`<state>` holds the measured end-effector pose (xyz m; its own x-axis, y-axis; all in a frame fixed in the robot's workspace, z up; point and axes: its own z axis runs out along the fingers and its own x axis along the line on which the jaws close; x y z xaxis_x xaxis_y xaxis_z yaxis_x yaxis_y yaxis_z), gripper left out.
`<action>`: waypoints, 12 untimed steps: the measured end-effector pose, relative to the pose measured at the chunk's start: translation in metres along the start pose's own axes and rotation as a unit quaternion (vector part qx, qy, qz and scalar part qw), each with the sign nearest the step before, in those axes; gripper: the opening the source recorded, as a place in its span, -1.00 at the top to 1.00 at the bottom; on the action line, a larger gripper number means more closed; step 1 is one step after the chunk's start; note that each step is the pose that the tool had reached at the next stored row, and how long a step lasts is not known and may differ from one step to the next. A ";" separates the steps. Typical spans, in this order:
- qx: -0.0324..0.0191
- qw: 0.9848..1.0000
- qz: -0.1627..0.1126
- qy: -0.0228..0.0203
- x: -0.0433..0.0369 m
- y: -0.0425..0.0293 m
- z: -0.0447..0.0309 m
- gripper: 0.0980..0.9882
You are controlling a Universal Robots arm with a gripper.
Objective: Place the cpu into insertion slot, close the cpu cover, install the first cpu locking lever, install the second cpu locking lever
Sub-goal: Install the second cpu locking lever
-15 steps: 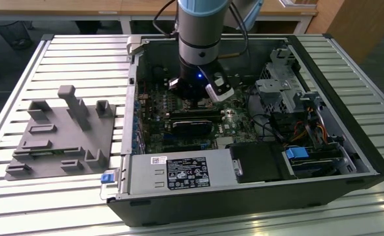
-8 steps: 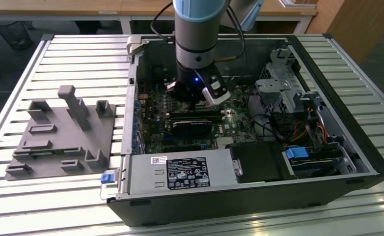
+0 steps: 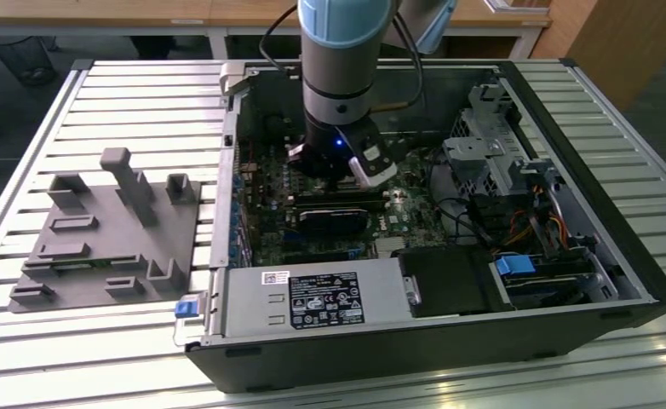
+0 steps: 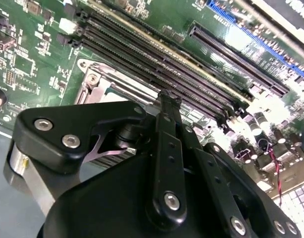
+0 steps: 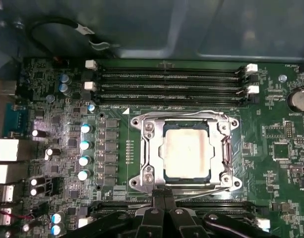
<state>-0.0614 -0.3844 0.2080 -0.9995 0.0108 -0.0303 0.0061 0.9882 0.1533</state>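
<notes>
- A slatted pale metal work table (image 3: 106, 94) spans the exterior view, catching light glare at 6 o'clock.
- Wooden desks (image 3: 140, 13) with white legs line 12 o'clock.
- A dark mesh bin (image 3: 20, 51) stands at 10 o'clock on dim grey floor (image 3: 657, 94).

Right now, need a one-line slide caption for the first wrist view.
Gripper poised at the edge of the insertion slot, cpu seated under the closed metal cover frame.
</notes>
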 end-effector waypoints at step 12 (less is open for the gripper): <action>-0.007 1.000 0.000 0.000 0.0147 -0.0053 0.0046 0.98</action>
<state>-0.0760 -0.3888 0.2022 -0.9995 0.0109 -0.0300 0.0057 0.9859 0.1673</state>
